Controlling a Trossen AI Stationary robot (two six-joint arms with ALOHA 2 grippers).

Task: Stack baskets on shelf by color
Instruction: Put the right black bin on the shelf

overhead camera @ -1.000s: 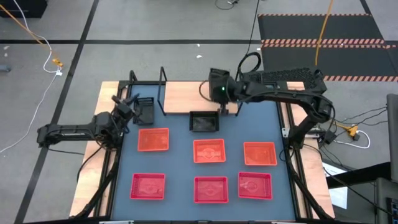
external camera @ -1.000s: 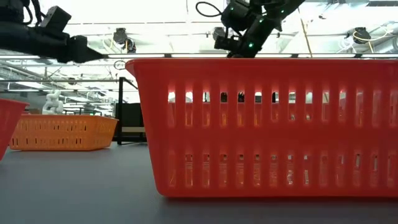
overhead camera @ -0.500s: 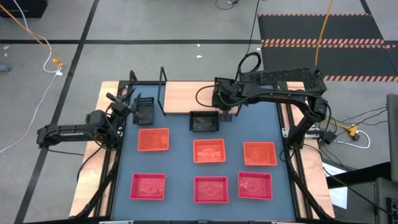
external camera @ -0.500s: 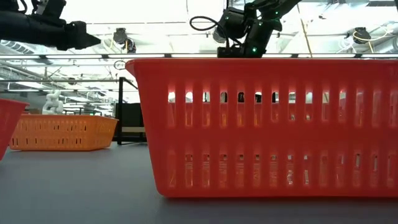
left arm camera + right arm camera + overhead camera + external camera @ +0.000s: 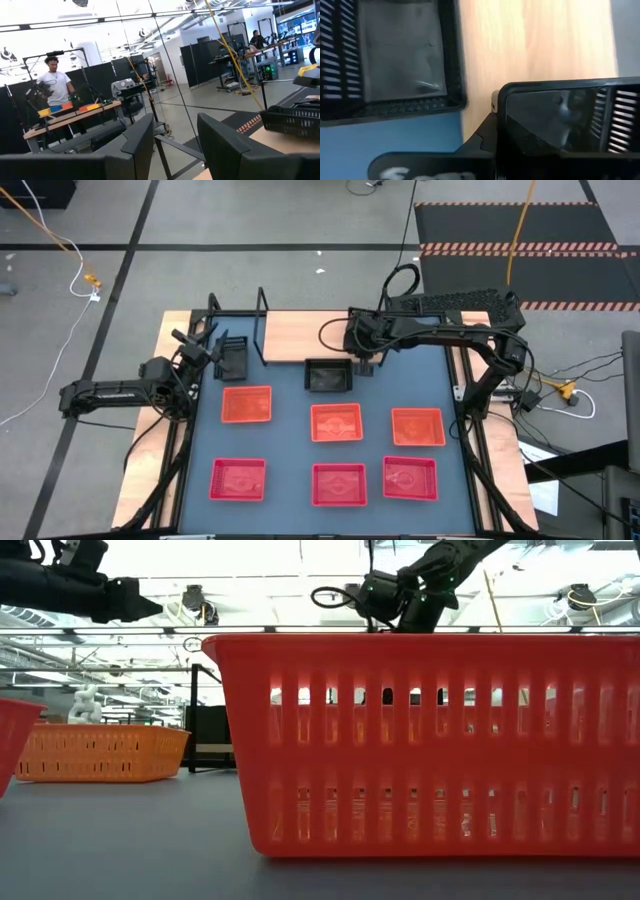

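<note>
Three pinkish-red baskets [image 5: 340,484] stand in the near row and three orange baskets [image 5: 336,423] in the middle row. One black basket [image 5: 328,376] sits on the table by the shelf's near edge. Another black basket [image 5: 233,358] rests on the table just left of the wooden shelf [image 5: 298,335]. My left gripper [image 5: 203,350] hovers open just left of it, touching nothing. My right gripper [image 5: 363,357] points down over the shelf's near edge, shut on a third black basket [image 5: 560,120]. My right gripper comes from above, pointing down, and has the third black basket at one end wall [image 5: 520,115]. That basket itself covers the fingertips, so the kind of hold stays hidden. It hangs close under the gripper over the wooden board, beside the black basket [image 5: 395,55] on the table.
The shelf's black wire uprights [image 5: 262,320] rise between the two grippers. The board lies bare. In the low view a red basket [image 5: 430,740] fills the foreground. A person [image 5: 52,87] stands far off in the room behind.
My left gripper stayed beside the black basket left of the shelf and rose a little. My right gripper moved toward the near edge, from over the board to its near edge, turning as it went.
</note>
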